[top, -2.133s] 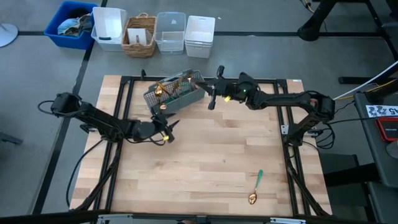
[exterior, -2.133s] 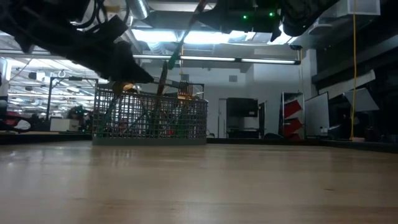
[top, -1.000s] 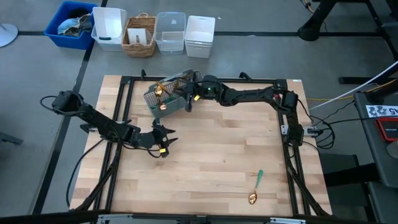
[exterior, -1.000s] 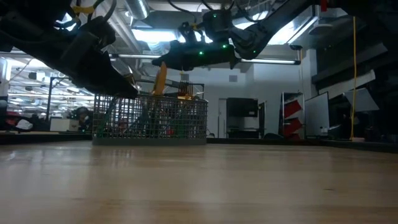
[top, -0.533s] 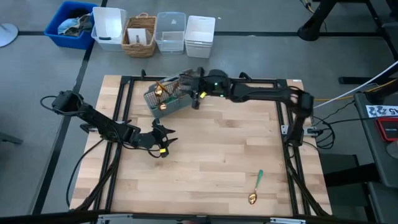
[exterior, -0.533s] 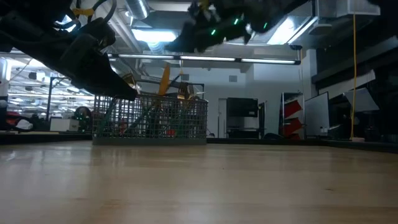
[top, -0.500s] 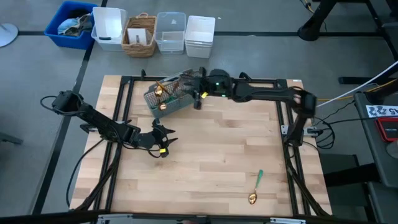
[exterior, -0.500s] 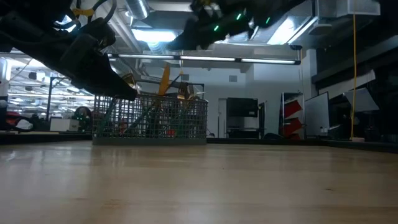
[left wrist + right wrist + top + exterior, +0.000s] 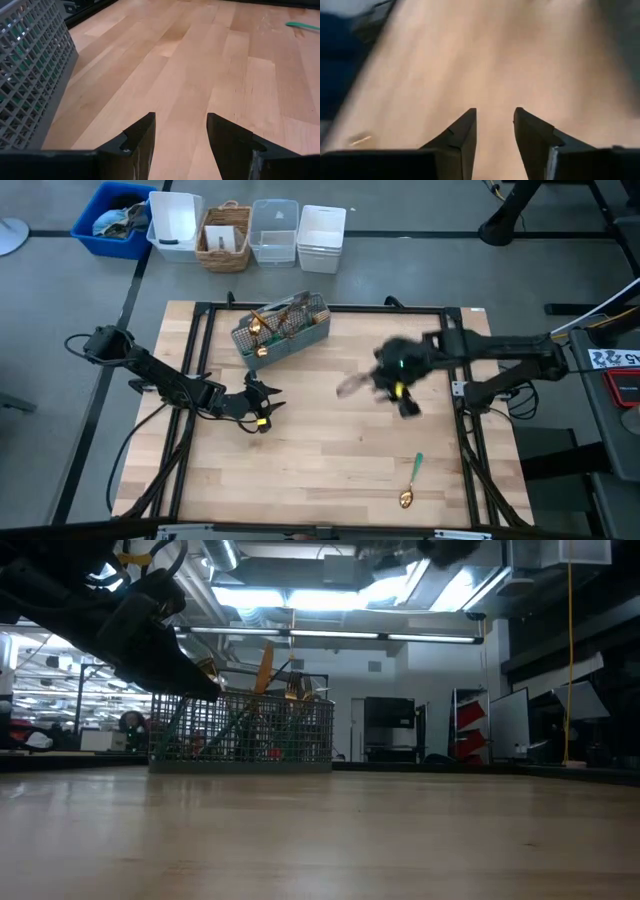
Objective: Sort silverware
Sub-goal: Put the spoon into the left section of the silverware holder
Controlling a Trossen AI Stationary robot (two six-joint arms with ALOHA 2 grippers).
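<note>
A: Silverware status?

B: Most of the silverware (image 9: 272, 320) stands in the grey mesh caddy (image 9: 300, 337) at the far side of the surface (image 9: 330, 440), gold heads poking out above the rim, teal handles down inside. One lone spoon (image 9: 411, 480) lies flat near the front right corner, teal handle pointing away from the front edge, gold bowl toward it, well apart from the caddy.

A: Low view agree?

B: Yes. The caddy (image 9: 242, 732) sits upright on the surface (image 9: 320, 840), several pieces leaning inside at angles. Can't count them through the mesh.

A: Left arm?

B: The left gripper (image 9: 262, 402) sits in front of the caddy, toward the left of centre, low over the wood. Its wrist view shows the jaws apart with bare planks between the fingers (image 9: 137, 137), the caddy wall (image 9: 30, 75) just beside it, and a teal handle (image 9: 302, 25) far off across the surface.

A: Right arm?

B: The right gripper (image 9: 400, 390) is right of centre, between the caddy and the lone spoon, badly motion-blurred from above. In its wrist view the jaws stand apart, nothing between the fingers (image 9: 462, 132), only blurred wood beyond.

A: Around the table?

B: Bins and a wicker basket (image 9: 225, 237) sit in a row on the floor beyond the far edge.
</note>
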